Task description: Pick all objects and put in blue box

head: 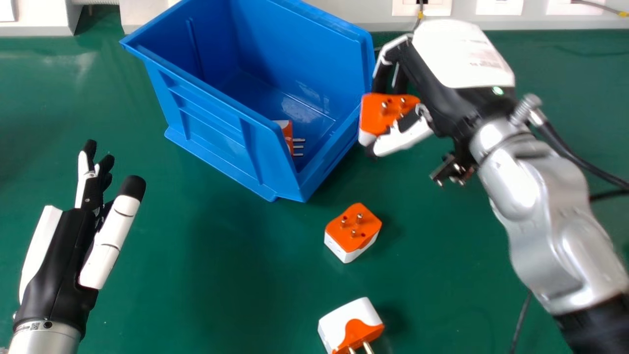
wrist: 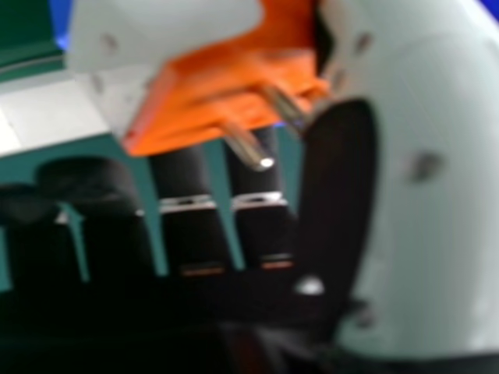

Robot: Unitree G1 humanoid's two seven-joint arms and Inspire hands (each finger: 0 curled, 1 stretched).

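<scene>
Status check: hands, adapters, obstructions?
Right hand pinching adapter by blue box; rim might catch it. Left hand open. Two adapters on table, one inside box.

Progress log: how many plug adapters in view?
4 plug adapters: one in the right hand, one in the blue box, two on the table. The box may hide more.

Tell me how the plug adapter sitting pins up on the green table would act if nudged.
The plug adapter looks like hard plastic, so it should stay stiff. Its blocky shape suggests it would slide rather than roll. With its metal pins pointing up, they probably won't catch on the green table.
</scene>
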